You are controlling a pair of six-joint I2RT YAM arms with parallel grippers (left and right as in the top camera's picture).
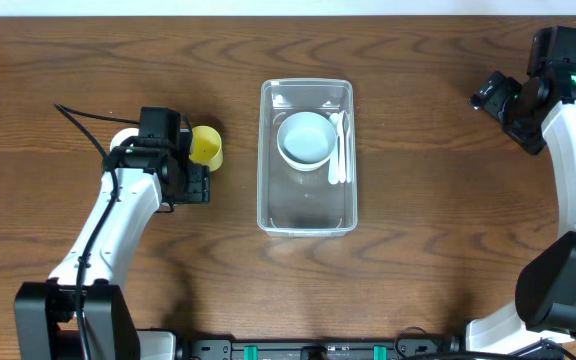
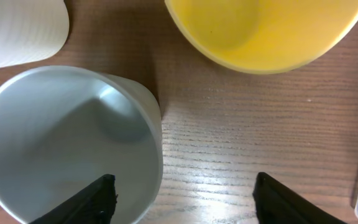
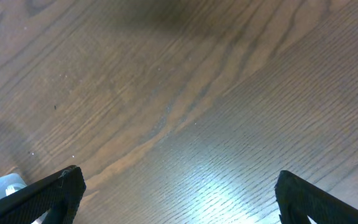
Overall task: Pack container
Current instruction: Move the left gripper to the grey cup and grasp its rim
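Grey cup (image 2: 61, 143) wall sitting between left gripper's (image 2: 184, 186) open jaws, lining up rim pinch; right gripper (image 3: 179, 180) idling open.

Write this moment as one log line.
left hand open, astride grey-white cup rim | right hand open above table | container holds bowl, spoon

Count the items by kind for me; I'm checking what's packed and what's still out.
Clear container: 1
White bowl, inside it: 1
White cutlery, inside it: 2, it seems
Cups on the table: 3 (yellow, grey, white ribbed)
Total: 7
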